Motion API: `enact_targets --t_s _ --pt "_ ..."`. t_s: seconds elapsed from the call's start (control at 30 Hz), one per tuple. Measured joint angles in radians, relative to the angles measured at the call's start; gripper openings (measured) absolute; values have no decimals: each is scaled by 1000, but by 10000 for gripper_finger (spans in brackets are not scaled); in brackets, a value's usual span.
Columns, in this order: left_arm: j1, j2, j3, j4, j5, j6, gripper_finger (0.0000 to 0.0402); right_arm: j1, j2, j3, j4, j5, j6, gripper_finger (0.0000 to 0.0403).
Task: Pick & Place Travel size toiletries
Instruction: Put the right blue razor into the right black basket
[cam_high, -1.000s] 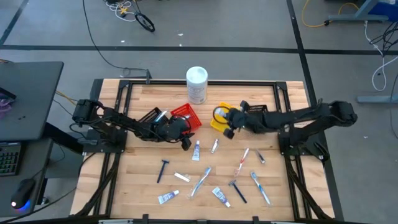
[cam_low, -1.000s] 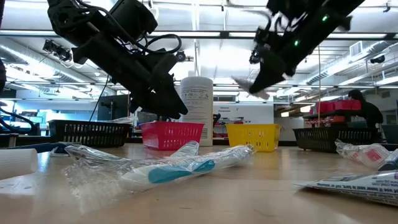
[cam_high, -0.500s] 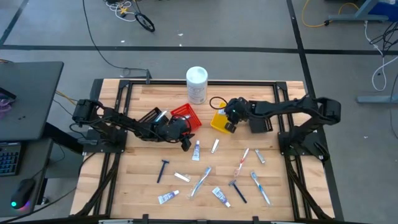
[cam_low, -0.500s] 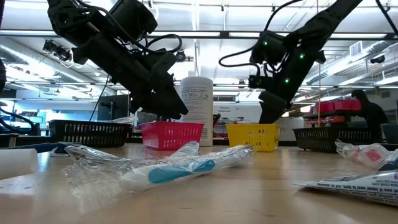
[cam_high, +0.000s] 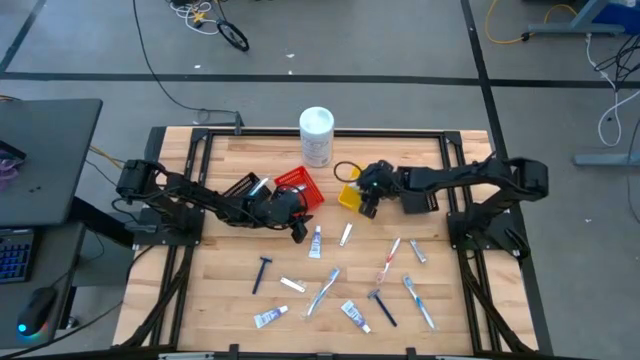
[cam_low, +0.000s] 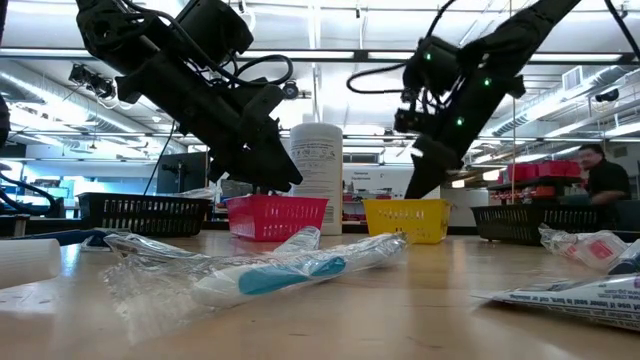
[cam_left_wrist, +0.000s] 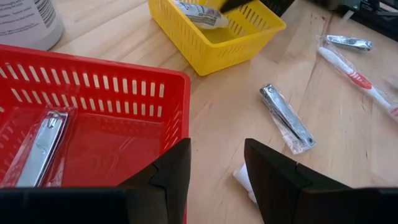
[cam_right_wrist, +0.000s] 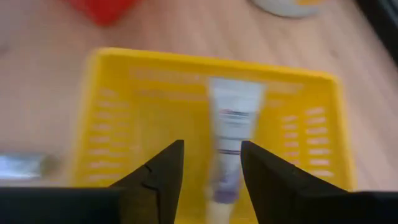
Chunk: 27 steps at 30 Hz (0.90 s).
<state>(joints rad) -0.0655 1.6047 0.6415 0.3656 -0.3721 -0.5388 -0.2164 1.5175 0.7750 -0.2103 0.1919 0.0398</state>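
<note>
**Right arm over yellow bin, tube deposited; left arm waiting beside red bin**

The wooden table (cam_high: 230, 300) carries both arms, a tall white canister (cam_high: 316, 135) at the far edge, and two small bins side by side near the centre. The right gripper (cam_high: 367, 203) hangs directly above the yellow bin (cam_left_wrist: 245, 38). Its fingers are spread and hold nothing. A toothpaste tube (cam_right_wrist: 231, 134) lies on the floor of that bin, visible between the spread fingers in the right wrist view, with its long axis running in line with the gripper's forward direction.

The left gripper (cam_high: 298, 231) sits low beside the red bin (cam_left_wrist: 112, 93), fingers apart and empty. The red bin already holds one metal nail clipper (cam_left_wrist: 38, 148).

The remaining toiletries lie scattered on the near half of the table. A second nail clipper (cam_left_wrist: 285, 117) in clear wrap rests just ahead of the left gripper, on the side toward the yellow bin. Its long axis runs obliquely across the line of the left fingers. The left arm is judged the nearer tool for this item; wrist rotation would probably be required to close across its narrow width.
</note>
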Motion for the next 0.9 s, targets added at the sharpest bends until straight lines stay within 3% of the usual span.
enact_targets --t_s 0.23,0.47,0.67,0.9 --pt "0 0 0 6 0 19 158 160 -63 142 -230 79 65 169" --pt "0 0 0 18 0 62 158 346 -100 182 -422 -102 187 169" --pt "0 0 0 70 0 137 158 518 -100 122 -438 -132 293 169" --pt "0 0 2 119 0 170 158 637 -99 14 -351 -70 364 169"
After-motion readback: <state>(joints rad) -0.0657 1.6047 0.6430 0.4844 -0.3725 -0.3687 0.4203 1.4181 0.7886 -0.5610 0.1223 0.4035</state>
